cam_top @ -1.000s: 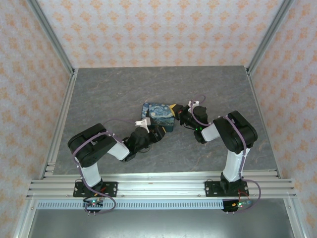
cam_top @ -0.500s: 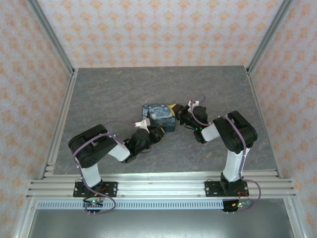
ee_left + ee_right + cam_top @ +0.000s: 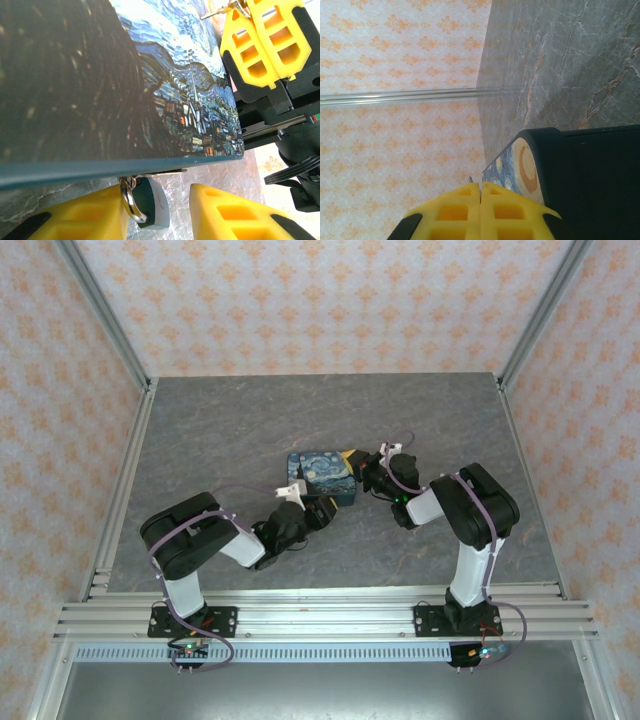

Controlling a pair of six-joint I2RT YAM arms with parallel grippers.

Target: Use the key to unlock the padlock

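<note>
At the middle of the tabletop [image 3: 220, 430], about midway between its left and right edges, flanking the box [image 3: 320, 470] with both arms. Posing the left arm [image 3: 200, 535] low from the near left corner, holding the left jaws released at the box side facing the near edge. Straddling the padlock [image 3: 151, 207] there, as seen from the left wrist: sitting just beside its ring [image 3: 129, 197] with one yellow jaw, standing clearly apart from its teal body with the other. Seeing the padlock dangling just under the box's dark rim, over bare grey tabletop. Holding the right arm [image 3: 470, 505] bent in from the right edge, with the right jaws clenched flat together at the box corner nearest the far right. Pinching a thin sliver of metal, the key [image 3: 226, 9], at those jaw tips; poking out only slightly in the right wrist view, too small for detail.
</note>
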